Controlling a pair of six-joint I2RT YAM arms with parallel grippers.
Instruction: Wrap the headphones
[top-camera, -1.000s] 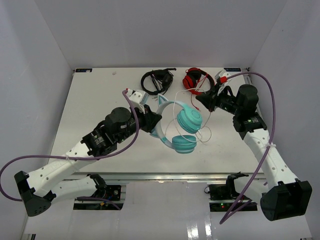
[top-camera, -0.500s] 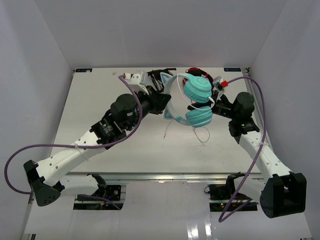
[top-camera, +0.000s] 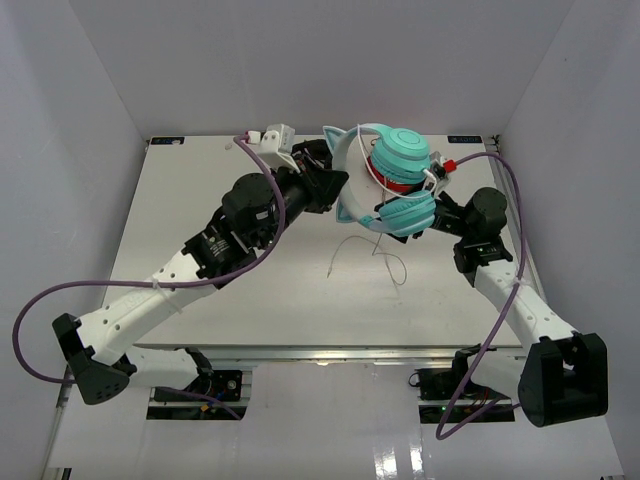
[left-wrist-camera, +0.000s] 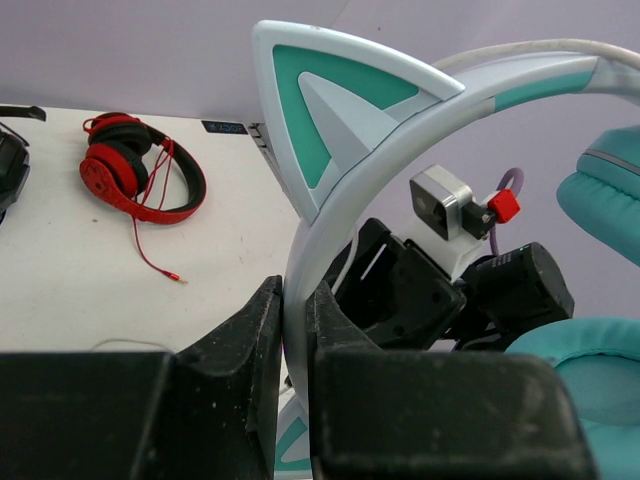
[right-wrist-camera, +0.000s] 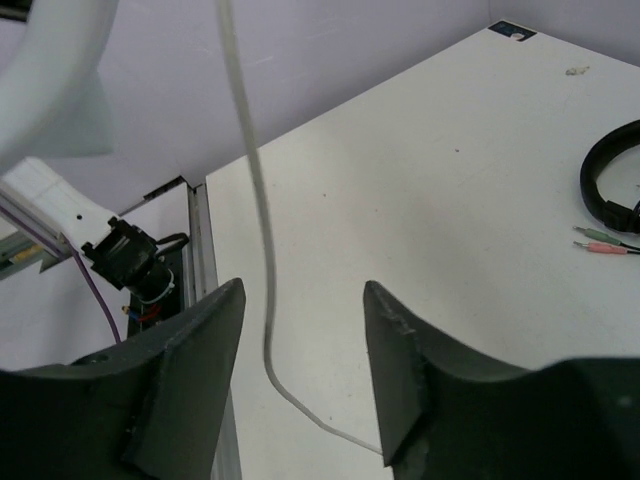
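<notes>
The teal headphones (top-camera: 400, 152) hang in the air over the back of the table, cups stacked one above the other. My left gripper (top-camera: 338, 190) is shut on their pale headband (left-wrist-camera: 300, 260), just below a cat ear (left-wrist-camera: 330, 110). Their thin white cable (top-camera: 372, 245) trails down onto the table. My right gripper (top-camera: 428, 206) sits beneath the lower cup and is open. In the right wrist view the cable (right-wrist-camera: 262, 290) hangs loose between the spread fingers (right-wrist-camera: 200, 330), touching neither.
Red headphones (left-wrist-camera: 125, 170) lie at the back of the table, mostly hidden behind the teal cups in the top view. Black headphones (right-wrist-camera: 608, 185) with pink and green plugs lie back left of them. White walls enclose the table.
My left arm has lifted the headphones higher and carried them back and to the right. My right gripper has opened and the cable now hangs free.
</notes>
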